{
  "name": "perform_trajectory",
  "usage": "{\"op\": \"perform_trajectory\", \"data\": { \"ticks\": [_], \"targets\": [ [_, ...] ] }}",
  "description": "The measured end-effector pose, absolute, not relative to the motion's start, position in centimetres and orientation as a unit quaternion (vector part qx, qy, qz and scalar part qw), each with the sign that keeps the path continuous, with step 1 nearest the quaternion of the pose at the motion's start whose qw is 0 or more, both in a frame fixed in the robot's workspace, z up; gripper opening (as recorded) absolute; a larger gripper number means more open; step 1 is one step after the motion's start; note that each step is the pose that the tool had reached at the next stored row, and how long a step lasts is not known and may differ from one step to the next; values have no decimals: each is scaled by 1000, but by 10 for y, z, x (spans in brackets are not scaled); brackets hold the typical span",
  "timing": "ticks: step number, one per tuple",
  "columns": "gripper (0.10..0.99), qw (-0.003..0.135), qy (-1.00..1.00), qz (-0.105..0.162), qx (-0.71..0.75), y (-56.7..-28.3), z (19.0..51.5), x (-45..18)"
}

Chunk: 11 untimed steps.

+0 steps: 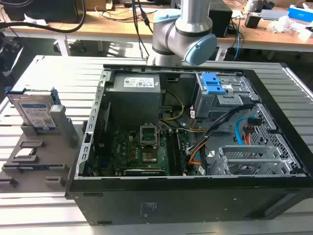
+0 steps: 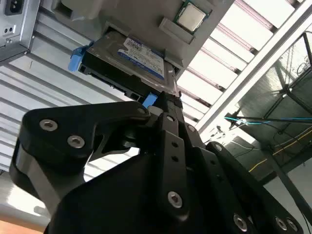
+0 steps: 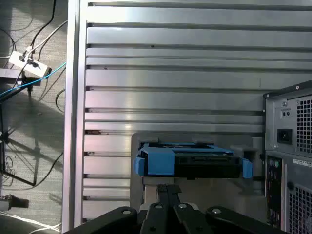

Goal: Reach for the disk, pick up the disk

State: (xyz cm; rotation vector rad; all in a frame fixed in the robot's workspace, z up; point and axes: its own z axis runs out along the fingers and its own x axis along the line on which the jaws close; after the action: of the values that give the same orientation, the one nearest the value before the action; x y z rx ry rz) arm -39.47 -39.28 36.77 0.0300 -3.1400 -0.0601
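Note:
The disk point(image 1: 35, 109) stands on edge in a grey holder point(image 1: 44, 161) at the exterior view's left, beside the open computer case. It is a silver drive with a white-and-blue label in a blue bracket. In the second wrist view the disk point(image 2: 134, 58) lies just beyond my gripper point(image 2: 168, 97), whose black fingers are pressed together with nothing between them. In the first wrist view the disk point(image 3: 195, 162) shows edge-on, a short gap ahead of my gripper point(image 3: 165, 189). The gripper does not touch the disk.
An open black computer case point(image 1: 195, 205) fills the middle of the slatted metal table point(image 1: 29, 73). A small square processor chip point(image 2: 191, 16) sits in the holder near the disk. The case's rear panel point(image 3: 292, 161) is close beside the disk. Cables lie on the floor point(image 3: 29, 97) past the table edge.

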Motion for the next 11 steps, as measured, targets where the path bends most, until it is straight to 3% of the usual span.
{"op": "perform_trajectory", "data": {
  "ticks": [11],
  "targets": [
    [106,2,-997,-19,75,-393,368,-395]
  ]
}}
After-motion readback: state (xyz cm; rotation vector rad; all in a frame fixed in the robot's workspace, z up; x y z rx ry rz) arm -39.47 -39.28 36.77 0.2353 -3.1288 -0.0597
